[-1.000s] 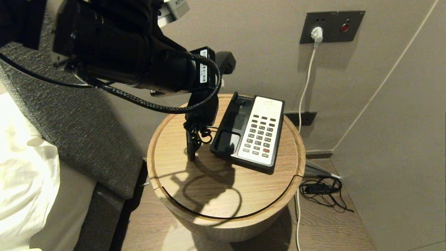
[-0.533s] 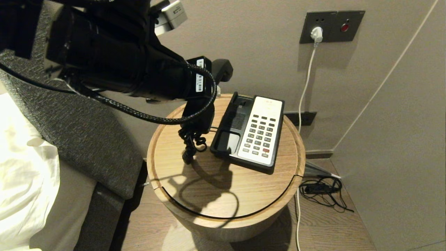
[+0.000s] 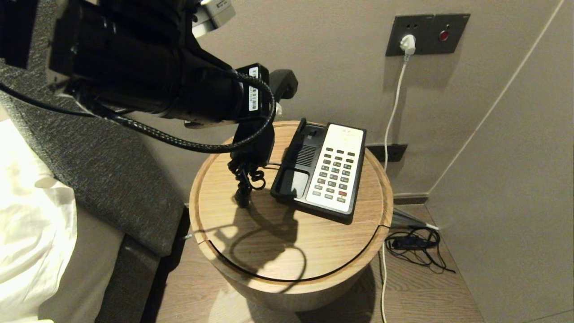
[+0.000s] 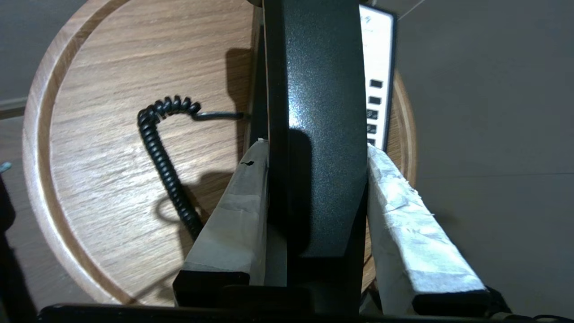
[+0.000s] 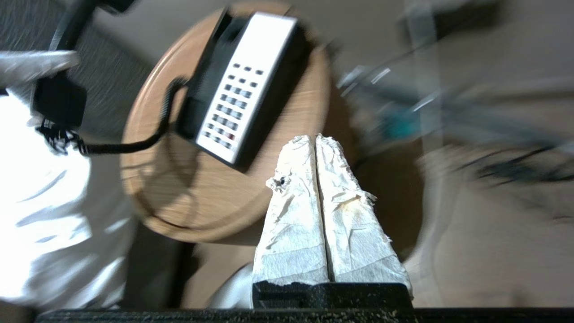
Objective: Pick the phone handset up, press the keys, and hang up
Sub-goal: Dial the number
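The black phone base (image 3: 320,172) with a white keypad panel (image 3: 334,172) lies on the round wooden table (image 3: 287,242). Its cradle (image 3: 298,157) is empty. My left gripper (image 4: 316,147) is shut on the black handset (image 4: 323,112) and holds it upright above the table, just left of the base. The handset's top end shows in the head view (image 3: 283,83). The coiled cord (image 3: 244,181) hangs from it down to the tabletop. My right gripper (image 5: 315,138) is shut and empty, off the table's front right, out of the head view.
A bed with white sheets (image 3: 31,233) and a grey headboard (image 3: 103,166) stand to the left. A wall socket with a white plug (image 3: 407,42) is behind the table. A black cable (image 3: 415,244) lies on the floor at the right.
My left arm has shifted a little to the left with the handset, away from the base. The cord's lower end has moved left with it.
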Tool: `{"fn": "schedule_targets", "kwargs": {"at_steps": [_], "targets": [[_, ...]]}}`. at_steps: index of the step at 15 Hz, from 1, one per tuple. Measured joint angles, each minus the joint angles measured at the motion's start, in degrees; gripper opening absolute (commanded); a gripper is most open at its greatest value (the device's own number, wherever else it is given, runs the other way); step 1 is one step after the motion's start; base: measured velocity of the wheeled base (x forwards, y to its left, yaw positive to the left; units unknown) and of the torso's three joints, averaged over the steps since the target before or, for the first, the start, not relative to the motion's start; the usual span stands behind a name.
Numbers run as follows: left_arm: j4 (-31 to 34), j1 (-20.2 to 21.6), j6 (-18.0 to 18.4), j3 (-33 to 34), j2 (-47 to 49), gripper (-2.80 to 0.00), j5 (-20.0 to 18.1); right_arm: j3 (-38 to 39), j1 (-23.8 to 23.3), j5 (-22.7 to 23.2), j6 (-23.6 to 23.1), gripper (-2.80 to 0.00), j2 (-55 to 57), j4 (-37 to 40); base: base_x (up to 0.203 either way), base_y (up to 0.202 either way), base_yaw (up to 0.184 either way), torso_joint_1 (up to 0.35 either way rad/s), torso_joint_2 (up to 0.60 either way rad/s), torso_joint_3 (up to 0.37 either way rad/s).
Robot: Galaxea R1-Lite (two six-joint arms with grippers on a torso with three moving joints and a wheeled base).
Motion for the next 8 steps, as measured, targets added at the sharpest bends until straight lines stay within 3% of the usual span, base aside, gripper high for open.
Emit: {"fn": "schedule_targets", "kwargs": {"at_steps": [5, 8], "targets": [[0.07, 0.57, 0.02, -1.46, 0.28, -2.80, -0.02, -18.06, 12.50, 2.11, 5.71, -2.80, 28.17, 3.20, 0.000, 0.000, 0.000, 0.000, 0.00, 0.000], [0.13, 2.15, 0.52, -1.54, 0.17, -2.80, 0.74, -23.18, 16.98, 2.05, 8.55, -2.80, 37.64, 4.22, 0.000, 0.000, 0.000, 0.000, 0.00, 0.000]]}}
